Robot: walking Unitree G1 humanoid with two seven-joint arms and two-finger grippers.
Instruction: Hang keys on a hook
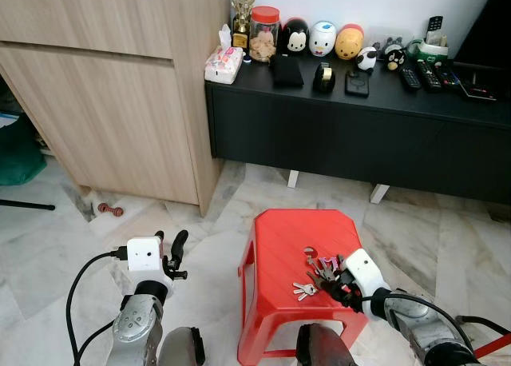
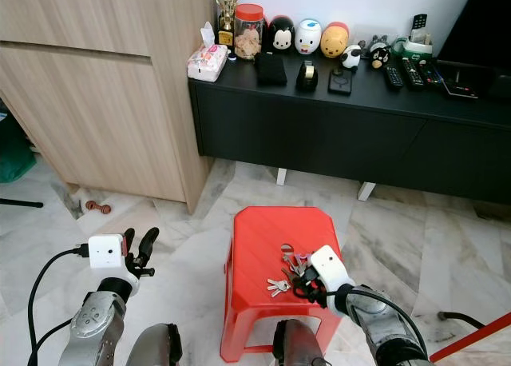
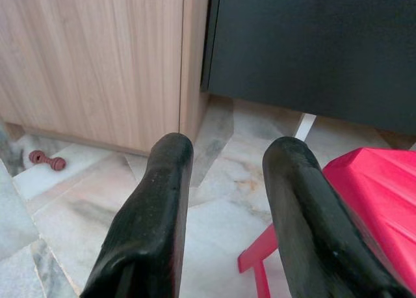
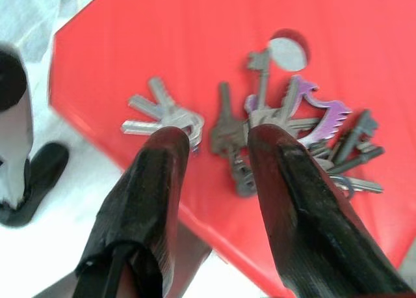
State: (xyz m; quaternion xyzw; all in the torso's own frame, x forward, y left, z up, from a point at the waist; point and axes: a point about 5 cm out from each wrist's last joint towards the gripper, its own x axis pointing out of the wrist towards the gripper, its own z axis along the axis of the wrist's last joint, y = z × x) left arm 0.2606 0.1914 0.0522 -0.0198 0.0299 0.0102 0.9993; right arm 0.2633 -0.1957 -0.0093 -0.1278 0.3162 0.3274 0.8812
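Note:
A bunch of keys (image 1: 317, 272) with a purple tag lies on the right part of a red plastic stool (image 1: 283, 246). My right gripper (image 1: 334, 280) hovers right at the keys, fingers open on either side of one dark key (image 4: 224, 125). In the right wrist view the silver keys (image 4: 159, 118) fan out beside one finger and the purple tag (image 4: 318, 109) lies beside the other. My left gripper (image 1: 173, 250) is open, held over the floor left of the stool. No hook can be made out.
A wooden cabinet (image 1: 112, 94) stands at the left. A black low sideboard (image 1: 359, 134) behind the stool carries toys, a jar and remotes. A small red object (image 1: 110, 210) lies on the marble floor by the cabinet. A cable (image 1: 80, 286) runs to my left wrist.

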